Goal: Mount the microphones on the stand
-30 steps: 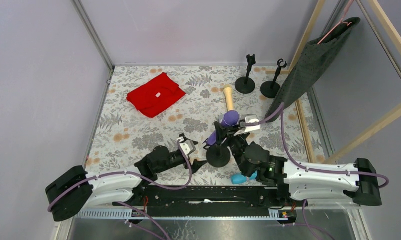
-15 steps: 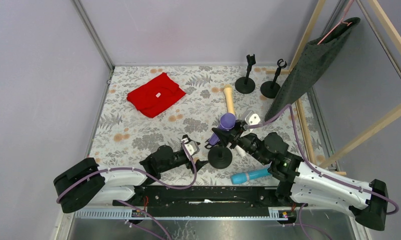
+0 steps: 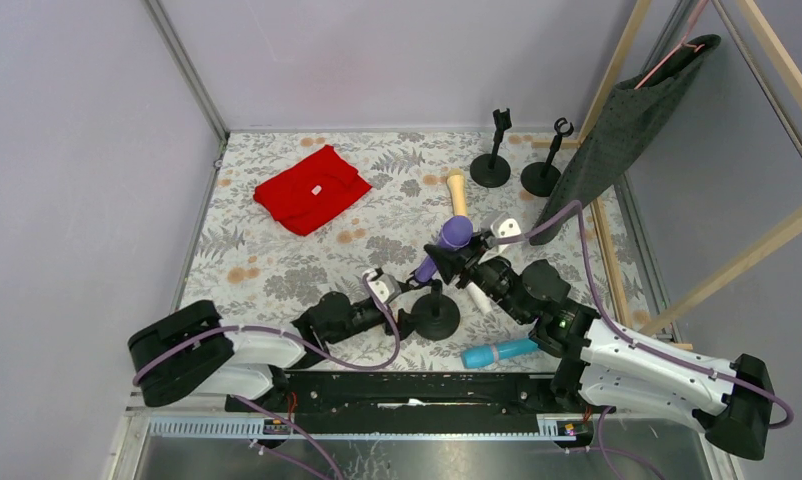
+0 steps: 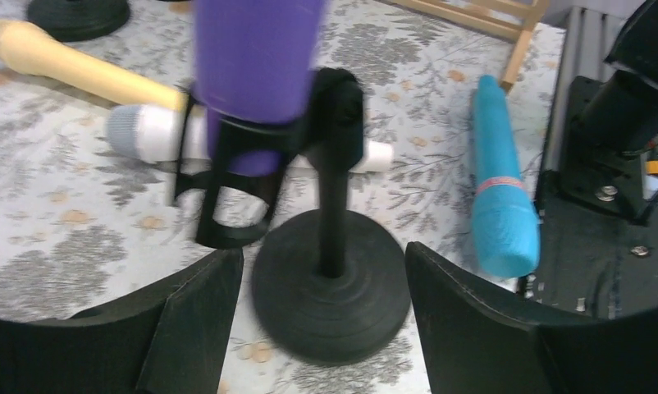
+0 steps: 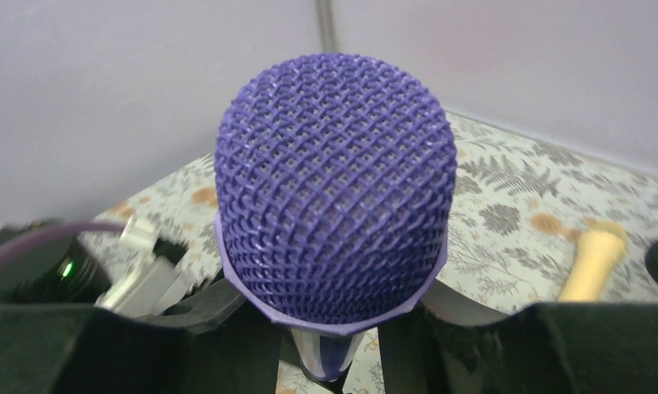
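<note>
My right gripper (image 3: pixel 457 263) (image 5: pixel 334 357) is shut on the purple microphone (image 3: pixel 449 243) (image 5: pixel 334 213) (image 4: pixel 256 66), just below its mesh head. The microphone tilts over a black stand (image 3: pixel 436 314) (image 4: pixel 332 283), with its handle's lower end inside the stand's clip (image 4: pixel 242 168). My left gripper (image 3: pixel 407 316) (image 4: pixel 322 253) is open, and its fingers (image 4: pixel 196 316) are above the stand's round base, facing its post. On the cloth lie a white microphone (image 4: pixel 153 134) (image 3: pixel 475 298), a cream-yellow one (image 3: pixel 458 192) (image 4: pixel 71 66) (image 5: pixel 592 263) and a light blue one (image 3: pixel 501 351) (image 4: pixel 500 193).
Two more black stands (image 3: pixel 491 152) (image 3: pixel 548 160) stand at the back right. A red cloth (image 3: pixel 311 188) lies at the back left. A dark fabric (image 3: pixel 625 125) hangs from a wooden frame on the right. The arms' base rail (image 3: pixel 407 388) runs along the near edge.
My left gripper has slid right to the stand's base and its jaws have narrowed a little. The right gripper has turned, with the purple microphone still tilted over the stand.
</note>
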Robot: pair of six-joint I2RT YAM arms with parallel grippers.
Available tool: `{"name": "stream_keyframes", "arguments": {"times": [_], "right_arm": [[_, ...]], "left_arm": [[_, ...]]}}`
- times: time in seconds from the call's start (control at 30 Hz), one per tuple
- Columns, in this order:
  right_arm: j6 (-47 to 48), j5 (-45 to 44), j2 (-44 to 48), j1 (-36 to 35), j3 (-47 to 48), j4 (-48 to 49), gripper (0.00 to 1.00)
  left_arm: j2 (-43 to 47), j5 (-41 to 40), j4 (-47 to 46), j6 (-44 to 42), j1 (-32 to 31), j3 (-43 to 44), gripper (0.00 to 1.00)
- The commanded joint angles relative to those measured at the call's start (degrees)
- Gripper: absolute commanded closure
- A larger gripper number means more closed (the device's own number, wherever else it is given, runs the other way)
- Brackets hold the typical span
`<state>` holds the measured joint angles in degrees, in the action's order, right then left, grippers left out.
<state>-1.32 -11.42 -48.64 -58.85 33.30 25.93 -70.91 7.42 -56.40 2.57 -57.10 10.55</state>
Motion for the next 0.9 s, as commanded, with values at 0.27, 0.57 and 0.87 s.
{"name": "stream_keyframes", "arguments": {"times": [0.27, 0.57, 0.87], "right_arm": [[-16.6, -29.3, -4.6, 0.4, -0.8, -17.4, 1.00], [-20.2, -37.1, -4.9, -3.5, -0.1, -19.9, 1.00], [-20.9, -37.3, -3.3, -5.2, -0.2, -21.0, 1.00]], "left_arm": [[-13.6, -20.5, -20.9, 5.8, -14.2, 3.7, 0.17], [-21.1, -36.6, -20.7, 1.8, -14.8, 12.4, 0.20], [-26.2, -40.0, -20.1, 5.3, -14.7, 17.7, 0.33]]}}
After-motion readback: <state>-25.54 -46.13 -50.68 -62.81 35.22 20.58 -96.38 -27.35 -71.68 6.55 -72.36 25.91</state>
